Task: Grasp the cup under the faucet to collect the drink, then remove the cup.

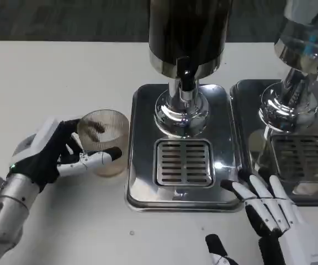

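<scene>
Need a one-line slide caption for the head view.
Left hand holds the ribbed cup on the white table beside the dispenser's drip tray; right hand rests open nearby.

Upright ribbed clear cup (106, 141) left of faucet (186, 77) tray

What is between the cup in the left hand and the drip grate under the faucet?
In the head view, only the raised steel rim and flat surface of the dispenser tray separate the cup, held by the left hand, from the drip grate.
</scene>
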You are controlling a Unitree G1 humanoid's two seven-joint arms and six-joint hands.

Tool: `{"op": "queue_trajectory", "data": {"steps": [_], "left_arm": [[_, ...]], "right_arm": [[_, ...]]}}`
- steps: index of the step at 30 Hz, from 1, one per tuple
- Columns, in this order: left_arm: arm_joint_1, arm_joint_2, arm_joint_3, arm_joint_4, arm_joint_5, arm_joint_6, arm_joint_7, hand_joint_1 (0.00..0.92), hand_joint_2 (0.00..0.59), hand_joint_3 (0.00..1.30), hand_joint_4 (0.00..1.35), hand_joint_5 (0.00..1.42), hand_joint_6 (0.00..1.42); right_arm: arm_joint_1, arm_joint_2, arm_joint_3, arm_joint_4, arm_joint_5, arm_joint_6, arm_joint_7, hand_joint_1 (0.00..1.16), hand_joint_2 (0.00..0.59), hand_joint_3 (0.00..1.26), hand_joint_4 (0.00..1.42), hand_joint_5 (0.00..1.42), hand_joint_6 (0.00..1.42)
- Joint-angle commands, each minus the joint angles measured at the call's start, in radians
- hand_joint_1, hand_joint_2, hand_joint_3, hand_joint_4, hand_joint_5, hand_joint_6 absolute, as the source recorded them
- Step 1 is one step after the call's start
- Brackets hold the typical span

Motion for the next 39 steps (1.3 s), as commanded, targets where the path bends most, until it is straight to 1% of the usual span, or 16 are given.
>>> {"op": "queue_trajectory", "data": {"steps": [1, 6, 14, 22, 28, 32, 39], "left_arm": [[0.012, -0.004, -0.011, 0.005, 0.004, -0.012, 0.023, 0.334, 0.135, 0.51, 0.64, 0.87, 1.07], [0.021, -0.006, -0.005, -0.006, -0.002, -0.031, 0.049, 0.334, 0.131, 0.54, 0.66, 0.9, 1.1], [0.058, -0.001, 0.035, -0.044, -0.034, -0.105, 0.082, 0.334, 0.131, 0.56, 0.68, 0.93, 1.14], [0.077, 0.014, 0.081, -0.082, -0.07, -0.161, 0.07, 0.334, 0.13, 0.57, 0.68, 0.93, 1.15], [0.075, 0.015, 0.099, -0.127, -0.073, -0.198, 0.064, 0.324, 0.13, 0.57, 0.68, 0.93, 1.15], [0.062, 0.006, 0.09, -0.141, -0.058, -0.193, 0.06, 0.32, 0.13, 0.57, 0.68, 0.93, 1.15], [0.01, -0.032, 0.033, -0.116, -0.006, -0.147, 0.049, 0.316, 0.13, 0.57, 0.68, 0.93, 1.16]], "right_arm": [[-0.002, -0.005, -0.008, 0.004, 0.011, -0.018, -0.011, 0.38, 0.374, 0.25, 0.12, 0.05, 0.18], [-0.004, -0.009, -0.016, 0.009, 0.024, -0.028, -0.008, 0.38, 0.374, 0.25, 0.13, 0.05, 0.18], [-0.013, -0.022, -0.028, 0.005, 0.043, -0.039, 0.012, 0.38, 0.374, 0.25, 0.13, 0.05, 0.18], [-0.005, -0.015, -0.028, 0.003, 0.046, -0.039, 0.009, 0.38, 0.374, 0.25, 0.14, 0.06, 0.19], [-0.003, -0.009, -0.028, 0.003, 0.048, -0.041, 0.006, 0.38, 0.374, 0.25, 0.14, 0.06, 0.19], [-0.003, -0.009, -0.031, 0.0, 0.049, -0.042, 0.007, 0.38, 0.374, 0.26, 0.15, 0.07, 0.2], [0.006, -0.002, -0.031, -0.007, 0.045, -0.041, 0.0, 0.38, 0.374, 0.26, 0.15, 0.08, 0.2]]}}
